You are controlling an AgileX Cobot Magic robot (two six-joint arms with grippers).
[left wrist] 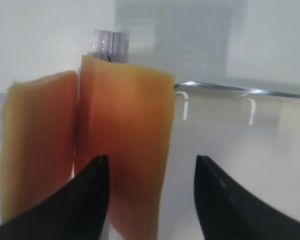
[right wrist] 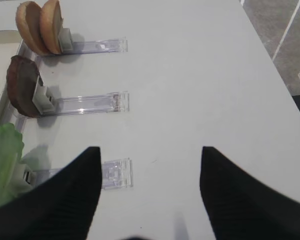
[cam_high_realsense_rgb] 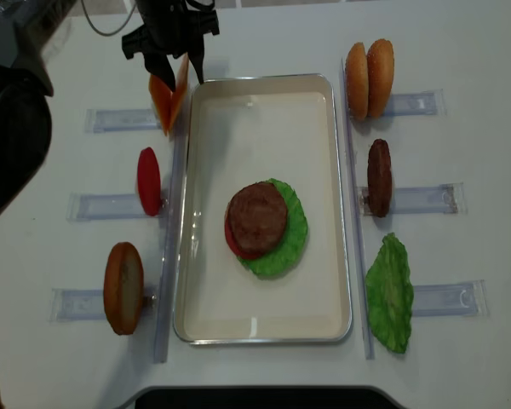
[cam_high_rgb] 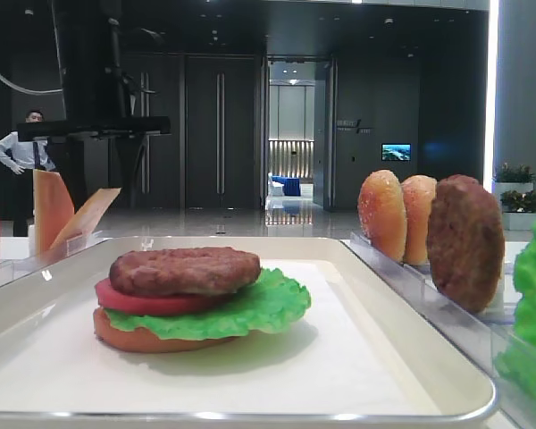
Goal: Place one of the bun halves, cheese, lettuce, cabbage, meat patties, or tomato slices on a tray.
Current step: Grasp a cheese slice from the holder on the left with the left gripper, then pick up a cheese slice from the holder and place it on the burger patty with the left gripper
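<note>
- The left gripper [left wrist: 151,195] hangs over the far left corner of the table, pointed down at the cheese [left wrist: 122,145], its dark arm reaching in from the top edge in the overhead view.
- Its jaws stand wide apart; the near slice of cheese rises between them, close against the left finger [left wrist: 87,200], but whether it touches I cannot tell, and nothing is clamped.
- Two slices lean apart in a V in a clear holder rack [cam_high_realsense_rgb: 119,119], just outside the tray's [cam_high_realsense_rgb: 324,170] far left corner.
- On the tray sits a stack: bun half at the bottom, lettuce, tomato, and a meat patty [cam_high_realsense_rgb: 257,216] on top.
- The right gripper [right wrist: 150,195] hovers over bare white table, jaws wide open and holding nothing.
- Beside it stand racks with two bun halves [right wrist: 40,27], another patty [right wrist: 22,85] and a lettuce leaf [right wrist: 2,160].
- Left of the tray stand a tomato slice [cam_high_realsense_rgb: 149,181] and one more bun half [cam_high_realsense_rgb: 123,287].
</note>
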